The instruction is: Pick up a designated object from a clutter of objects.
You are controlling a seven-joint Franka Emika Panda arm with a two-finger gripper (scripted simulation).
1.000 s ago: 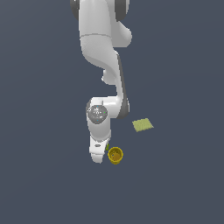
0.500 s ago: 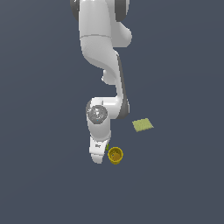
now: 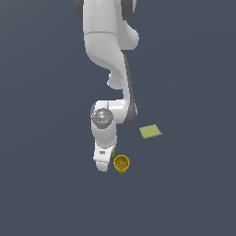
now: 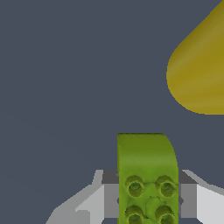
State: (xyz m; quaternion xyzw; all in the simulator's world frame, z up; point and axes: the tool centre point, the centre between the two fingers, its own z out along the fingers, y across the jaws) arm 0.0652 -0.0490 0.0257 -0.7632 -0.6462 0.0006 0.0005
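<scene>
Showing in the wrist view, the designated object is a bright green blocky piece with a smooth face, one rounded corner at its far end, and round studs arranged in pairs on the near portion. It sits between the two grey fingers, which press against its sides; the fingers are clenched on the green piece. In the exterior view only a thin sliver of green appears at the edge of the white gripper, just beside the round yellow cup. The cup's yellow wall also fills a corner of the wrist view, near the green piece but apart from it. A flat yellow-green square pad lies on the dark counter, well apart from the gripper, toward the exterior view's right.
</scene>
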